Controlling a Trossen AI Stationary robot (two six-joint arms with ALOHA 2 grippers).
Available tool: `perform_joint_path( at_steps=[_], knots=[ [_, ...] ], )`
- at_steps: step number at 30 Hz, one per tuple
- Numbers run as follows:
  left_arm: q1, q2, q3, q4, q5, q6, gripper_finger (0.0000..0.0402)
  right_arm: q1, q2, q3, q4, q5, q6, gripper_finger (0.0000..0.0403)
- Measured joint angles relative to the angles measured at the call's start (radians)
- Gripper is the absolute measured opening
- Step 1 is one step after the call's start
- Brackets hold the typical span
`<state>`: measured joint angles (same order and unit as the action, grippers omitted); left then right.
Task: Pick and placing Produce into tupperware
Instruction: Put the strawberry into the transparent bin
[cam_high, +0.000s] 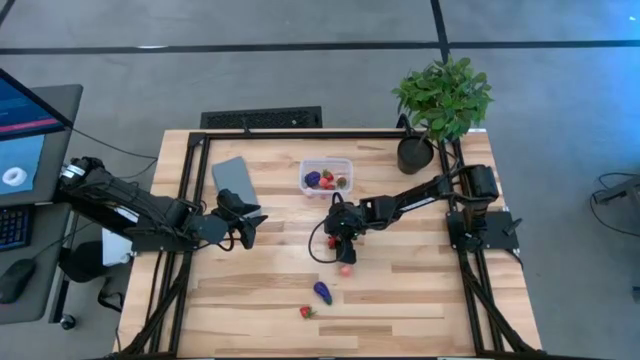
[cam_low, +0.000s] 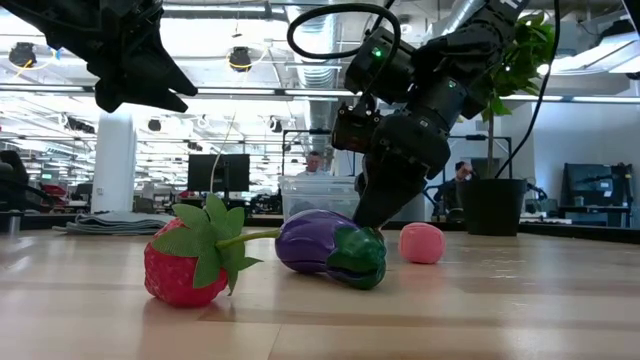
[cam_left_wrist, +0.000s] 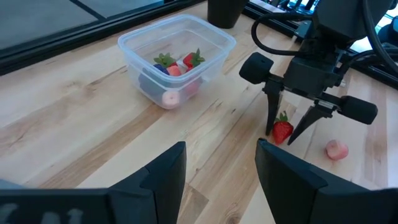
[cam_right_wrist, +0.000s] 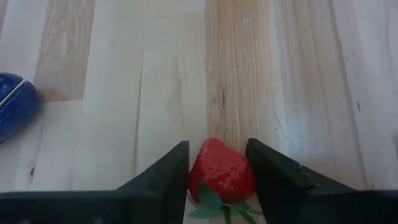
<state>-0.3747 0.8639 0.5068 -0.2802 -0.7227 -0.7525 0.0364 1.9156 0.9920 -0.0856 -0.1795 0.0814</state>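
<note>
The clear tupperware (cam_high: 326, 178) stands on the table's far middle with several produce pieces inside (cam_left_wrist: 177, 65). My right gripper (cam_right_wrist: 217, 163) reaches down just in front of the tupperware and is shut on a red strawberry (cam_left_wrist: 282, 130). A pink piece (cam_high: 345, 269), a purple eggplant (cam_high: 322, 291) and another strawberry (cam_high: 307, 312) lie on the wood nearer the front edge. My left gripper (cam_high: 245, 230) hovers open and empty at the left, above the table. My right gripper pinches the strawberry's two red sides (cam_right_wrist: 198, 167) between its two fingers (cam_right_wrist: 169, 171). The fingers slant down from the table's right and far side. The strawberry lies on the wood, its green top (cam_right_wrist: 214, 202) pointing back toward the wrist.
A folded grey cloth (cam_high: 235, 180) lies left of the tupperware. A potted plant (cam_high: 440, 100) stands at the far right corner. Black frame rails run along the table's edges. Bare wood lies between the two arms and along the front.
</note>
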Motion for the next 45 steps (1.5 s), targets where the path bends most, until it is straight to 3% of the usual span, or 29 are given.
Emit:
perform_joint_path(
  at_steps=[5, 14, 23, 32, 45],
  knots=[
    [0.0, 0.0, 0.0, 0.0, 0.0, 0.0, 0.018, 0.0, 0.0, 0.0, 0.0, 0.0, 0.0, 0.017],
    [0.0, 0.0, 0.0, 0.0, 0.0, 0.0, 0.018, 0.0, 0.0, 0.0, 0.0, -0.002, 0.005, 0.0197],
    [0.0, 0.0, 0.0, -0.001, 0.0, 0.0, 0.018, 0.0, 0.0, 0.0, 0.001, -0.002, 0.007, 0.0174],
    [0.0, 0.0, 0.0, -0.001, 0.0, 0.0, 0.018, 0.0, 0.0, -0.001, 0.001, -0.003, 0.006, 0.02],
    [0.0, 0.0, 0.0, -0.001, 0.0, 0.0, 0.018, 0.0, 0.0, -0.001, 0.001, -0.003, 0.006, 0.0178]
  ],
)
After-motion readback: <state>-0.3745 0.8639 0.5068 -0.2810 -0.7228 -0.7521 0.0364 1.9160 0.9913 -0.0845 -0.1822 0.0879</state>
